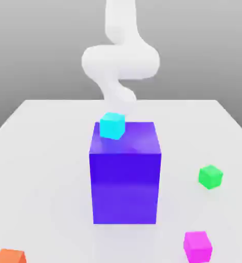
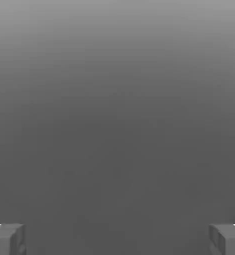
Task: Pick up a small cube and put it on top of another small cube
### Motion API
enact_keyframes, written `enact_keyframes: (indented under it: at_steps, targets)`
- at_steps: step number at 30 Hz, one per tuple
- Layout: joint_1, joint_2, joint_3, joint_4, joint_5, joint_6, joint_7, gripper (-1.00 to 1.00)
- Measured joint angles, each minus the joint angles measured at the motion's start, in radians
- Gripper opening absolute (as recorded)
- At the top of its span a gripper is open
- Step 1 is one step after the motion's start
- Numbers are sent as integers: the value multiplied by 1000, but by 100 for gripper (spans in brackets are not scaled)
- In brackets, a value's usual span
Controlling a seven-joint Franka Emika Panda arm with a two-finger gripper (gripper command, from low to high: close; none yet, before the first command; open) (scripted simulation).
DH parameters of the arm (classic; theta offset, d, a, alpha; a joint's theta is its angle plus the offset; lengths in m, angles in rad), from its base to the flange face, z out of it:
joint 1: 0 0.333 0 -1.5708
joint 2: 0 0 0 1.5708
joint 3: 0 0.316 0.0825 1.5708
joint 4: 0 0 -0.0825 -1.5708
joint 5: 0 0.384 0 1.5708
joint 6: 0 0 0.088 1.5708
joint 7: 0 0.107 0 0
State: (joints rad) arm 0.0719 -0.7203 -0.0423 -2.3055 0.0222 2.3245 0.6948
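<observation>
The cyan cube [image 1: 112, 125] sits on the top face of the big purple block [image 1: 125, 172], near that face's far corner on the exterior view's left, slightly turned against the block's edges. Three more small cubes rest on the white worktop [image 1: 40, 154]: a green cube [image 1: 210, 176] well off to the exterior view's right of the block, a magenta cube [image 1: 198, 246] nearer the camera on the same side, and an orange cube [image 1: 10, 256] at the near edge on the exterior view's left. None of the small cubes touches another, so the stacking is not yet done.

The white arm [image 1: 120, 59] rises behind the block. In the hand view the gripper [image 2: 117, 239] is spread wide, its two grey fingertips [image 2: 7, 239] far apart against bare grey background with nothing between them.

The step in hand looks like the approach to a first pick. To do it well, the hand should tip down toward the chosen cube, align the fingers with a pair of its opposite faces, and descend centred so neither finger nudges it. The cyan cube is a risky pick, since a push could slide it off the block. The worktop cubes have free room around them.
</observation>
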Motion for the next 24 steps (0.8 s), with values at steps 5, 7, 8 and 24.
enact_keyframes:
  at_steps: [5,7,8,24]
  targets:
    - [131,164,-75,-11,61,51,-228,0]
    - [179,228,-102,-16,86,70,-317,0]
    - [201,260,-113,-18,100,80,-363,0]
    - [411,763,-133,-55,253,239,-1041,0]
